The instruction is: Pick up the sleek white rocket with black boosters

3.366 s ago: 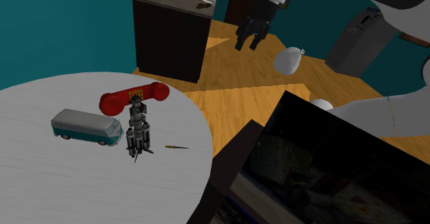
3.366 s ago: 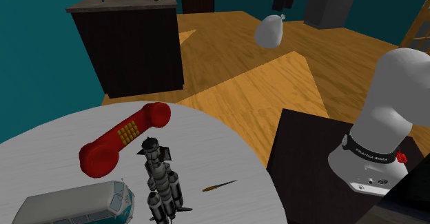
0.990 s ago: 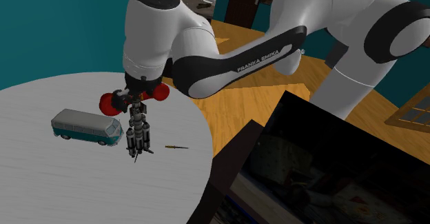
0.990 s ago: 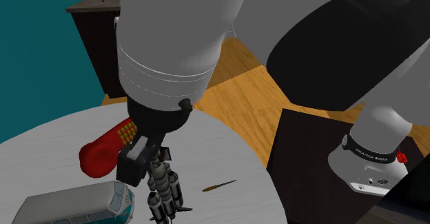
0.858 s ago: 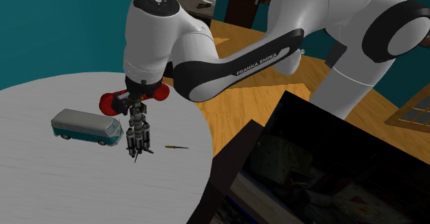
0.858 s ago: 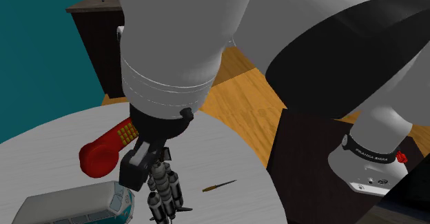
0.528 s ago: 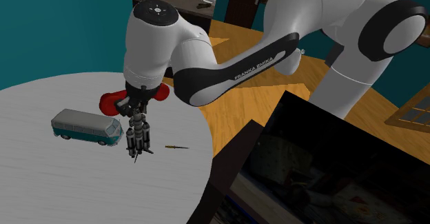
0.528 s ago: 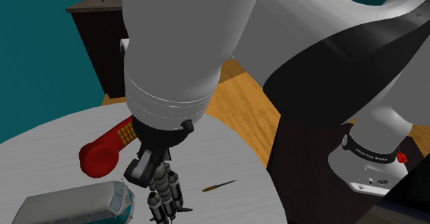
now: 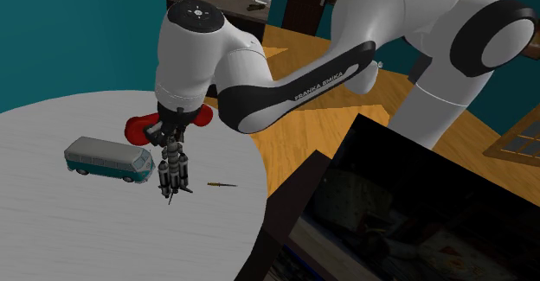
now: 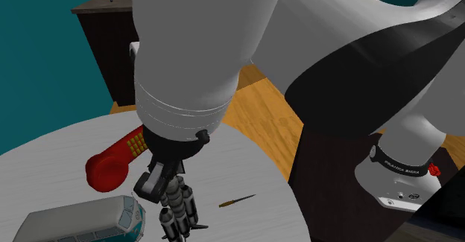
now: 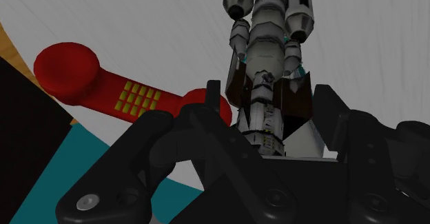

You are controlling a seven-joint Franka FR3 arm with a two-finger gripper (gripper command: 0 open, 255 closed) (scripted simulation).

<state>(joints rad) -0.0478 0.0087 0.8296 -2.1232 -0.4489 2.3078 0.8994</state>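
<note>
Grey-white rocket (image 11: 267, 112) standing upright on the pale round worktop (image 9: 78, 227), jaws down over its upper end.
The jaws stand either side of its dark-panelled section; I cannot tell whether they grip. A red telephone handset (image 11: 103, 85) lies just beside it, a teal van (image 9: 108, 158) nearby.

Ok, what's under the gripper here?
The rocket, on the table, with the red phone close beside it. The gripper covers the rocket's upper end, so that tip cannot be seen.
</note>
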